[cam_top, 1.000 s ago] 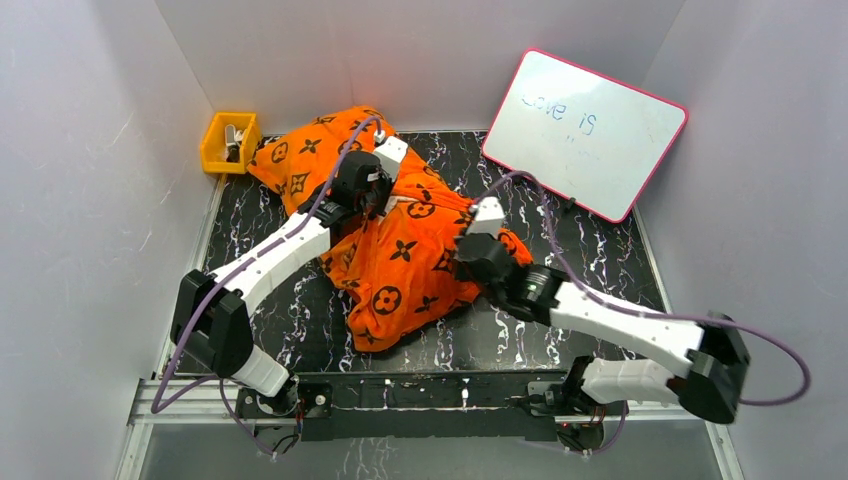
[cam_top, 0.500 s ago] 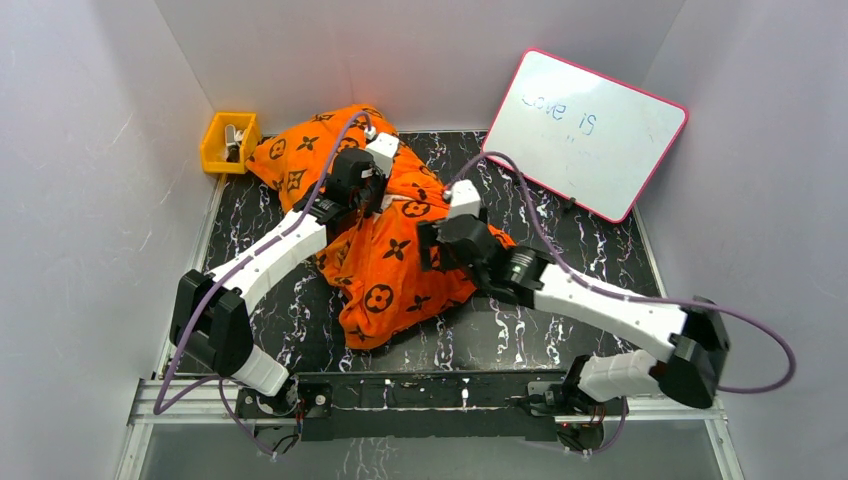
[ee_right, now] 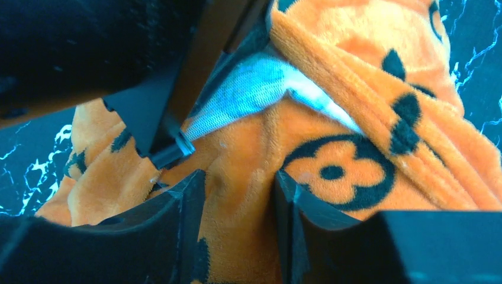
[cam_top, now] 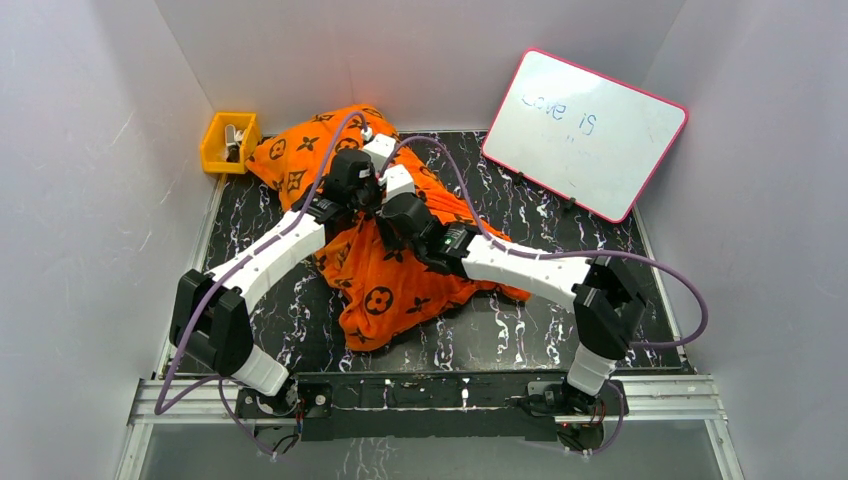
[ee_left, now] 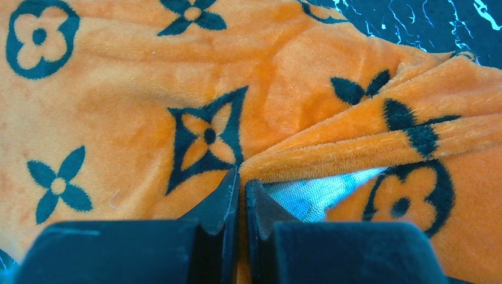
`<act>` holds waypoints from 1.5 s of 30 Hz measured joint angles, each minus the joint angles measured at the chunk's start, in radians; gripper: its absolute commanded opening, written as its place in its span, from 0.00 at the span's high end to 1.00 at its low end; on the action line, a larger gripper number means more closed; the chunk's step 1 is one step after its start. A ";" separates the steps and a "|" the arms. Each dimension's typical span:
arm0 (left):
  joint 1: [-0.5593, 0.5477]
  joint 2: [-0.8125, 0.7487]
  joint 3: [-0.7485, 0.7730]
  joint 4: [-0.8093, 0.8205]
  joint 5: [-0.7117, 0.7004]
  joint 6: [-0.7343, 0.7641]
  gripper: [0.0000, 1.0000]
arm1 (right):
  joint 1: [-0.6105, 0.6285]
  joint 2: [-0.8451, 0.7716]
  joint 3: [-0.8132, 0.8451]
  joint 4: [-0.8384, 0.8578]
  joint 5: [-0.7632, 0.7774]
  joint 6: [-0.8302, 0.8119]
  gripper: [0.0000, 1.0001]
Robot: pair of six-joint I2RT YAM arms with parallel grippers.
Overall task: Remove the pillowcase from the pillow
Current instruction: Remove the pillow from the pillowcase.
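The orange pillowcase [cam_top: 400,280] with black motifs lies bunched across the middle of the black table. My left gripper [ee_left: 240,177] is shut on a hem fold of the pillowcase [ee_left: 177,71], beside its opening. A strip of the pale white pillow [ee_left: 319,195] shows in that opening; the rest of the pillow is hidden inside. My right gripper [ee_right: 240,180] sits right beside the left gripper [ee_right: 157,130], its jaws apart around a hump of orange pillowcase [ee_right: 331,171] just below the pillow [ee_right: 248,89]. From above, both grippers [cam_top: 372,195] [cam_top: 392,215] meet over the cover's upper middle.
A yellow bin [cam_top: 229,142] holding small items stands in the back left corner. A pink-framed whiteboard [cam_top: 585,130] leans at the back right. White walls enclose the marbled black table [cam_top: 560,230] on three sides.
My right arm has let go at the cover's right edge and swung left across it to beside the left gripper, its jaws now apart. The left gripper keeps its grip, barely moved.
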 measured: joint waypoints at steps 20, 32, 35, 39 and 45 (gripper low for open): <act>0.029 0.033 -0.018 0.021 0.035 -0.016 1.00 | 0.005 -0.616 -0.480 -0.178 0.043 0.351 1.00; 0.040 0.038 -0.044 0.033 0.048 -0.068 1.00 | 0.005 -0.823 -0.567 -0.408 -0.017 0.527 0.65; 0.058 0.001 -0.093 0.059 0.068 -0.084 1.00 | 0.005 -0.795 -0.511 -0.449 -0.035 0.462 0.44; 0.086 -0.069 -0.166 0.083 0.117 -0.126 1.00 | 0.005 -0.761 -0.388 -0.432 -0.007 0.335 0.19; 0.089 -0.132 -0.264 0.137 0.174 -0.192 1.00 | 0.005 -0.589 -0.160 -0.291 0.062 0.153 0.13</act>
